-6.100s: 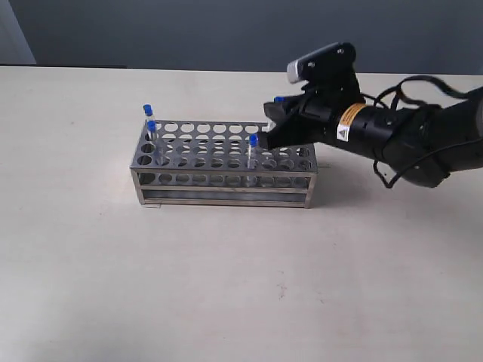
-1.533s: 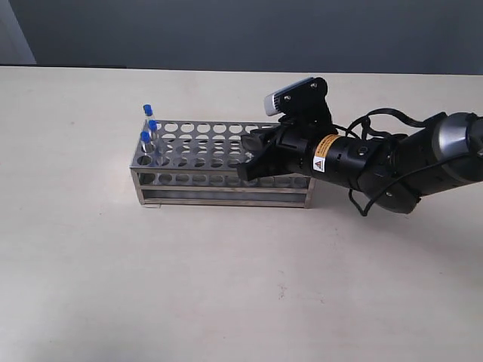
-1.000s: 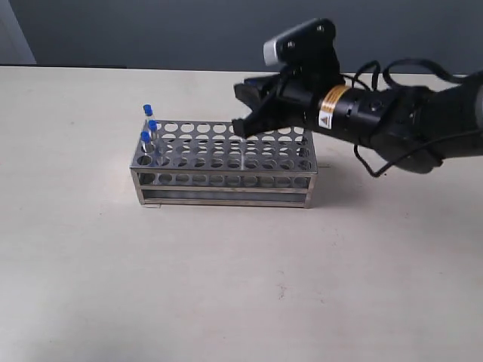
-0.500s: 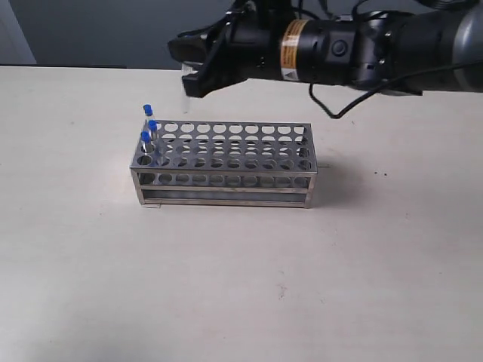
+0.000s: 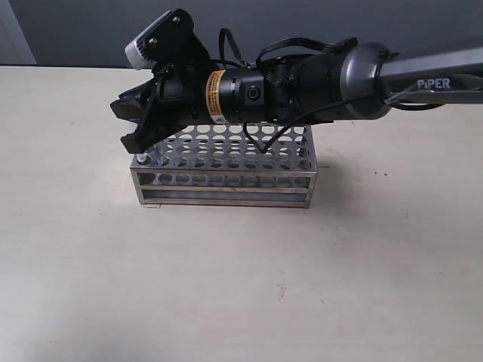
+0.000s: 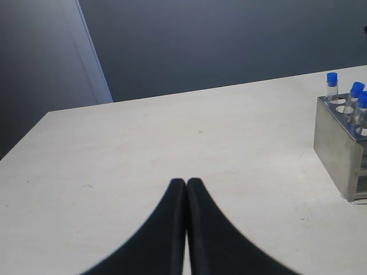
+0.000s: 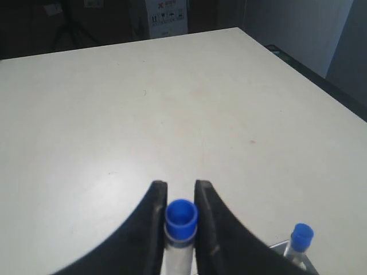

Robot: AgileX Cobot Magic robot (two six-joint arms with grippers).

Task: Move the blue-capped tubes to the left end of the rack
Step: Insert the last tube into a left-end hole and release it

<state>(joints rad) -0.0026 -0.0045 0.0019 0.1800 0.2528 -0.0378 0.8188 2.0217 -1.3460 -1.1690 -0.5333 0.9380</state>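
The right pincer point(image 7: 180, 185) is closed on one of the blue-capped tubes point(image 7: 182, 218), with a black finger pressed on each side of the cap. The left pincer point(image 6: 186, 182) is closed tight with nothing in it, low over bare table.

Half a second ago the right pincer point(image 5: 124, 127) was up high in the top middle of the outside picture, behind the rack point(image 5: 226, 178). Now it is lower and further left, over the rack's left end. It hides the three tubes that showed there before. Six seconds ago one tube stood near the middle of the rack, and that spot is bare now.

The table point(image 5: 226, 286) is pale cream and smooth. Behind it is a dark grey wall point(image 5: 75, 30).

The rack lies with its long side going left to right in the outside picture. In the left wrist picture three tubes point(image 6: 331, 86) stand straight up in holes at the rack's point(image 6: 338, 154) end, caps on top. The held tube hangs upright across the fingers, cap at the tips. Another tube point(image 7: 301, 236) stands just beside it.
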